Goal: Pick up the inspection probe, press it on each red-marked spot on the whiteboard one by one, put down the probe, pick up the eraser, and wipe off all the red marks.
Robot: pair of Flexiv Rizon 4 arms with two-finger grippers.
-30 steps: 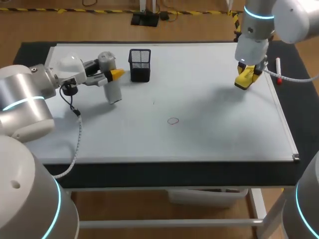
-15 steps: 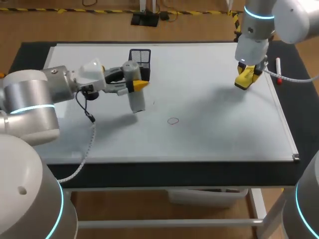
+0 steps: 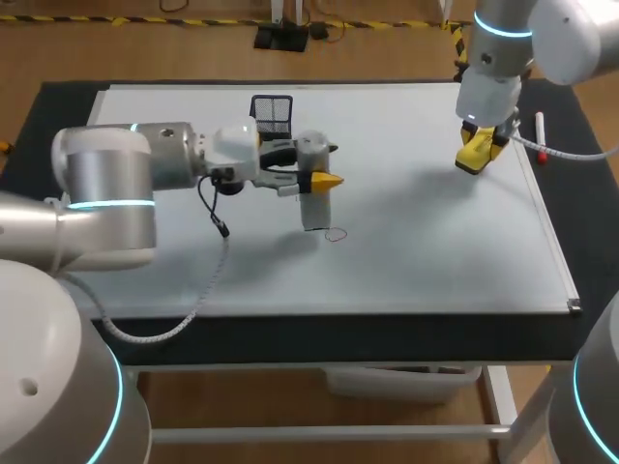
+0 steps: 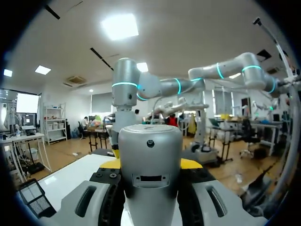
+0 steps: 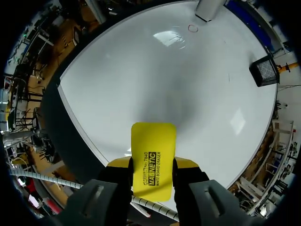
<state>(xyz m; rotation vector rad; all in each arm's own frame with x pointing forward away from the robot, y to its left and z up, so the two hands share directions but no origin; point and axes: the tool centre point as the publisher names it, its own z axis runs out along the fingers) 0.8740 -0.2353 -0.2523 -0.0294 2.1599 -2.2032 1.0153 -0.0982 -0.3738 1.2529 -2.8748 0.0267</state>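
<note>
The whiteboard (image 3: pixel 426 251) covers most of the tabletop, and both arms hang over it. The left arm (image 3: pixel 126 179) reaches in low from its side. Its left gripper (image 3: pixel 319 177) lies level above the middle of the board, the jaws closed from two sides on the grey inspection probe (image 3: pixel 314 208). The probe hangs upright between the yellow tips, its flat end pointing down below the jaws.

The right arm (image 3: pixel 493 58) stands near the far corner on its own side. Its right gripper (image 3: pixel 477 152) points down, with the yellow eraser (image 5: pixel 153 157) pinched between its fingers and sticking out ahead of them above bare board. A black mesh basket (image 3: pixel 272 108) sits behind the left jaws, towards the far edge.

Smallest of all is one faint red ring (image 3: pixel 336 235), just beside the probe's lower end and a shade ahead of the left jaws. I can make out no other marks.

To my eye the pressing step is in hand. The probe is lined up almost on the ring, though I cannot tell whether it touches the board. The next move looks like a small nudge forward to centre the tip, then a straight, gentle push down. The eraser waits well apart, ready for the wiping.
</note>
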